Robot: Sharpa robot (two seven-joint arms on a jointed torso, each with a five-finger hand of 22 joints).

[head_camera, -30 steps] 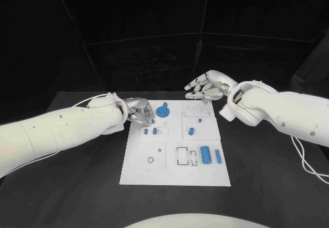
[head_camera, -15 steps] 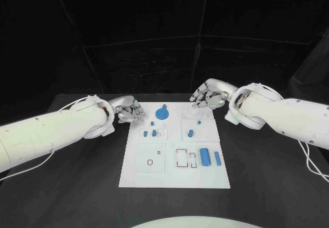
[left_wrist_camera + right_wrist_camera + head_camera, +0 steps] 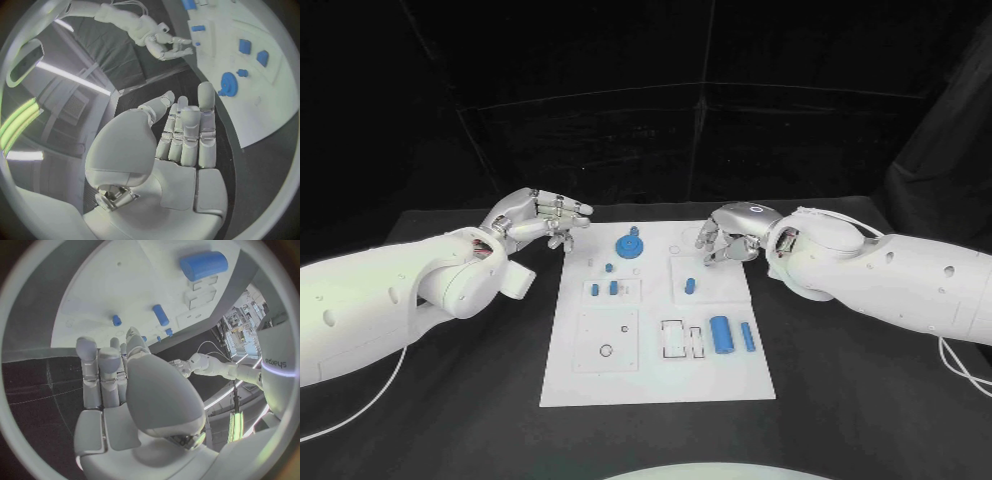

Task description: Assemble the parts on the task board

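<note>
The white task board lies in the middle of the black table. A blue gear stands near its far edge, with small blue pegs in front of it. Toward the near right lie a thick blue cylinder and a thinner one. My left hand hovers off the board's far left corner, fingers straight and close together, holding nothing. My right hand hangs over the board's far right part, fingers pointing down, also holding nothing. The left wrist view shows the left hand beside the gear; the right wrist view shows the right hand and the thick cylinder.
Bare black table surrounds the board on all sides. Empty rectangular slots sit left of the thick cylinder, and a square recess with a small ring lies at the near left.
My left hand has drawn away from the board's left edge, out to the left and up. My right hand has come down from behind the board to over its far right part.
</note>
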